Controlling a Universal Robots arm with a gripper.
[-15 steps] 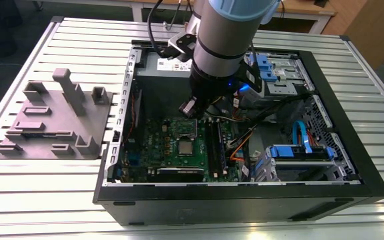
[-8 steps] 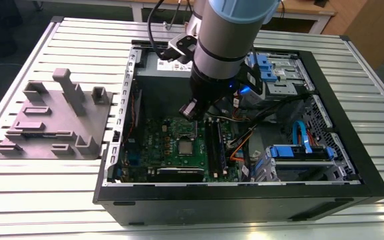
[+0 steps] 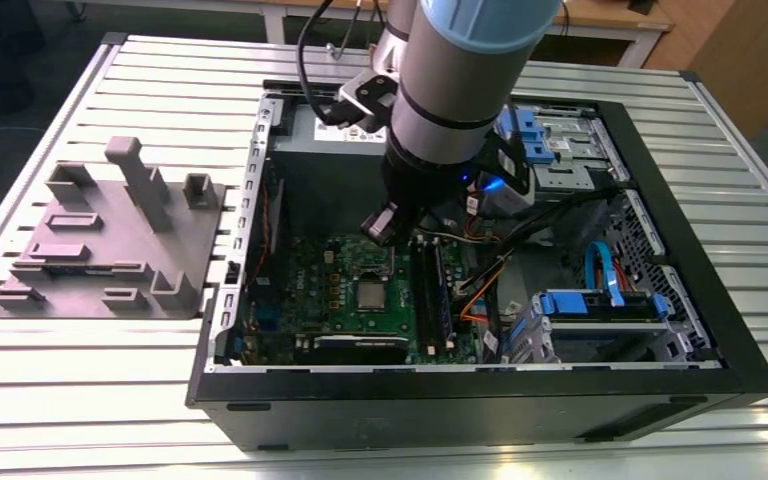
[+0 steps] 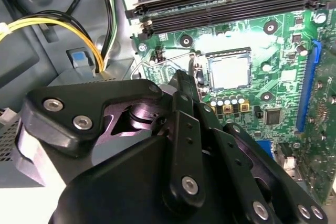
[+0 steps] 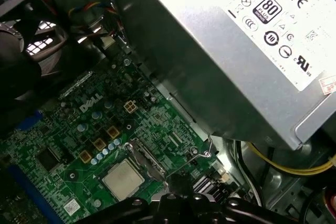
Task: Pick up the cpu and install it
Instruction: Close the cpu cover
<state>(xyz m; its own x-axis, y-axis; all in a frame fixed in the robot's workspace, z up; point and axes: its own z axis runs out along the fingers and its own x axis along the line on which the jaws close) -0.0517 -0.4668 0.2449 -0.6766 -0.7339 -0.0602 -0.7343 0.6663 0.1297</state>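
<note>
On the green motherboard (image 3: pixel 344 290), near its middle, the cpu (image 3: pixel 372 296) sits flat in its socket, silver top up; it shows in both wrist views too (image 4: pixel 229 71) (image 5: pixel 123 178). The hinged metal frame (image 5: pixel 144 158) stands just beside it, swung open. The gripper (image 3: pixel 387 226) hangs above the board, a little toward the power supply (image 5: pixel 247 51), apart from the chip and holding nothing I can see. Its fingers are closed. The motherboard lies inside the open computer case (image 3: pixel 704 330), and a grey fixture (image 3: pixel 111 245) rests on the slatted table (image 3: pixel 64 400) beside the case, at the exterior view's left.
</note>
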